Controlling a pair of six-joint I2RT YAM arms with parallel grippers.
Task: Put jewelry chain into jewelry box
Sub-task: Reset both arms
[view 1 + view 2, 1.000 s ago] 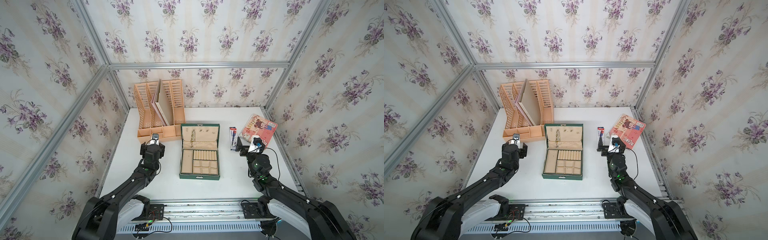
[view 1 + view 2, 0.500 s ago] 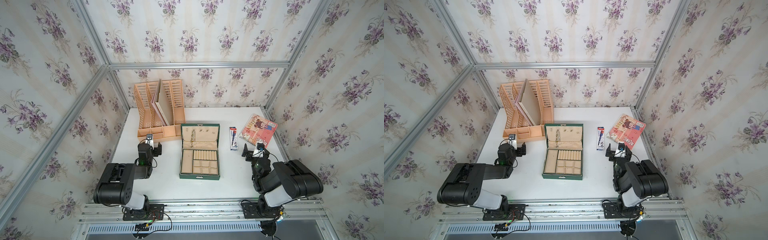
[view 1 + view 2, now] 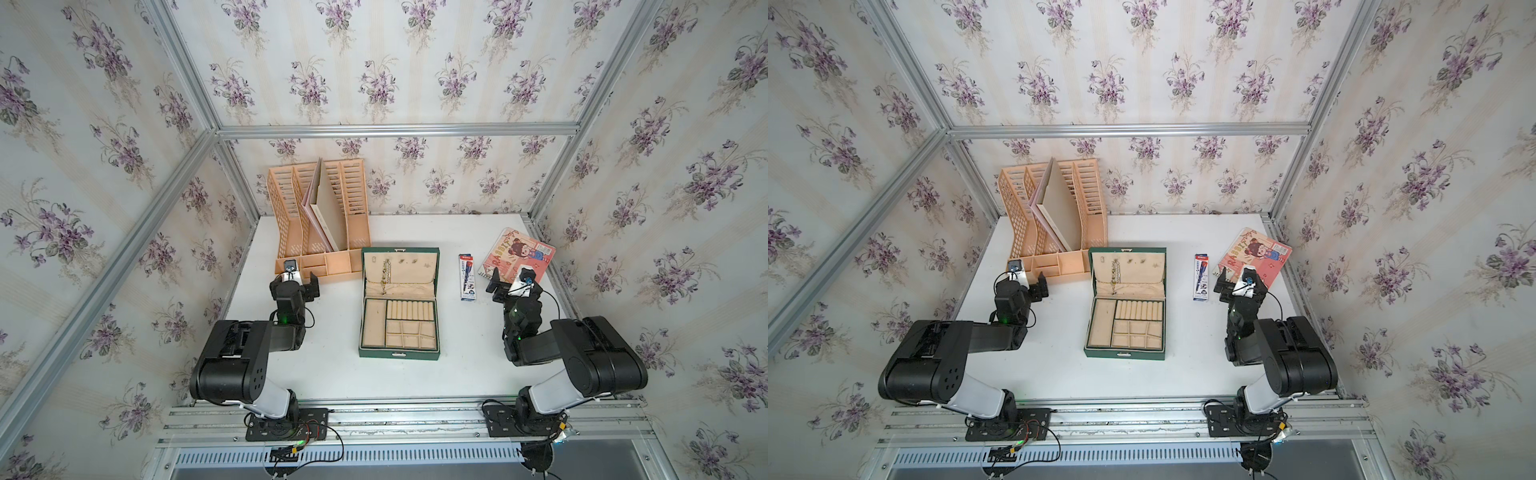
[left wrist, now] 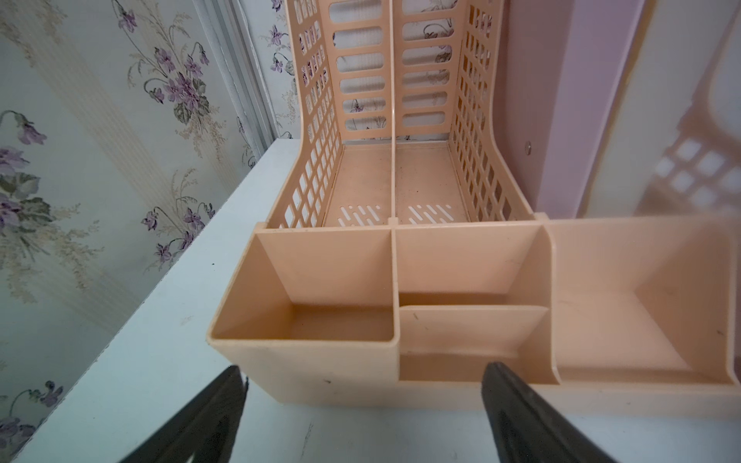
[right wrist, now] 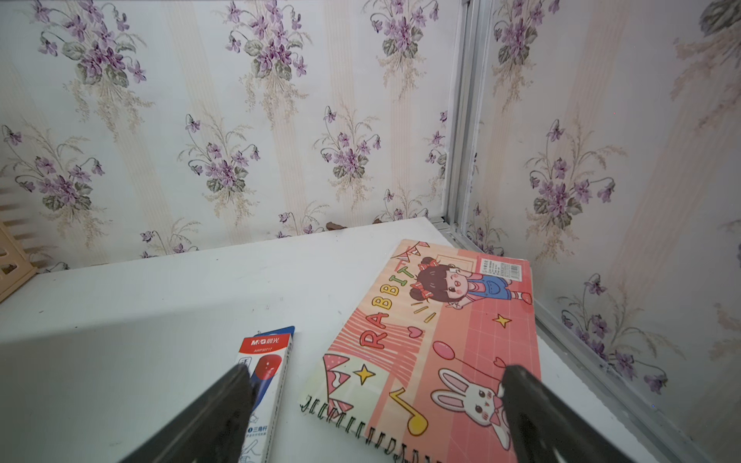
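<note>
In both top views the dark green hinged jewelry box [image 3: 399, 355] lies open at the middle of the desk [image 3: 332, 374], with the thin silver-grey metal chain [image 3: 387, 272] against its lid lining. Left wrist: left tool [image 4: 363, 368] wide, empty, facing a peach plastic organizer [image 4: 304, 360]. Right wrist: right tool [image 5: 377, 371] wide, empty, near a pink spiral notebook [image 5: 441, 320].

The jewelry chain [image 3: 386, 272] in the jewelry box [image 3: 399, 355] lid was too small to make out its links; the right end effector [image 3: 513, 281] covered a corner of the notebook [image 3: 519, 253].
</note>
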